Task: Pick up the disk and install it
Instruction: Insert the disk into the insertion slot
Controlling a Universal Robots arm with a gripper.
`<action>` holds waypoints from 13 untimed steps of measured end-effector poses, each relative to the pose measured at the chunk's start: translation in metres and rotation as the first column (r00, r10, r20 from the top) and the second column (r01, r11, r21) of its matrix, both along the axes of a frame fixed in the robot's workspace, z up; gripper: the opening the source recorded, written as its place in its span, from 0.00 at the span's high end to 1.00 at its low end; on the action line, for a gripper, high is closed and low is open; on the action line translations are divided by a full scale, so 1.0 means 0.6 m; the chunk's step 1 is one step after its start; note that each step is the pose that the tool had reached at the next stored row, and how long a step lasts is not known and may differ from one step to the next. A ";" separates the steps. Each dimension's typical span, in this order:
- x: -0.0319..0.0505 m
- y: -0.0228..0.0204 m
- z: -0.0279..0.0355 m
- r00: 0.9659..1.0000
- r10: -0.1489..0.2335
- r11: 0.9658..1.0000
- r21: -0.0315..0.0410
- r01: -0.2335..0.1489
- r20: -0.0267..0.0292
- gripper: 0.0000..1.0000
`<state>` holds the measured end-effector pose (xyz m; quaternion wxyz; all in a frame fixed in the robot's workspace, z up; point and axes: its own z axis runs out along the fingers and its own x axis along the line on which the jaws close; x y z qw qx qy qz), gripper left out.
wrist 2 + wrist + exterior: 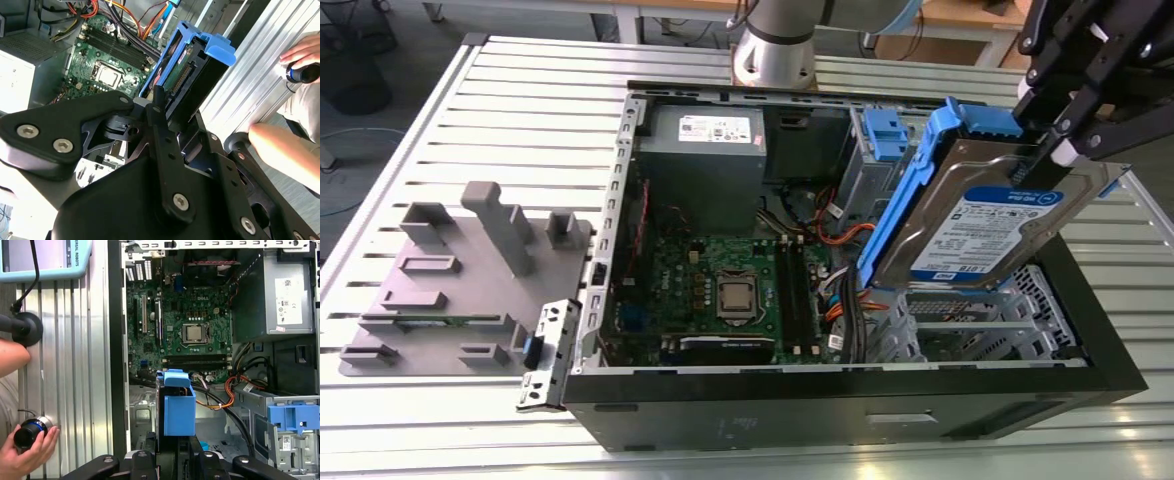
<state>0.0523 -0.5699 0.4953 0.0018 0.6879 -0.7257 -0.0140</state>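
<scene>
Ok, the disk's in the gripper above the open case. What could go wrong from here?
1. The disk hangs tilted, clamped by the gripper near one end, so it might slip or twist on contact.
2. Orange and black cables lie beside the drive cage; the disk's edge could snag them.
3. A person's hand rests on the table beside the case, possibly near the arm's path.
</scene>
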 end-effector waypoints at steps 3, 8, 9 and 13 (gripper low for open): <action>0.000 0.0000 0.000 1.000 0.000 1.000 0.000 0.000 0.000 0.65; 0.002 0.0000 0.000 1.000 0.000 1.000 0.000 0.000 0.000 0.65; 0.004 -0.0001 0.000 1.000 0.000 1.000 0.000 0.000 0.000 0.65; 0.019 0.0000 0.000 1.000 0.000 1.000 0.000 0.000 0.000 0.65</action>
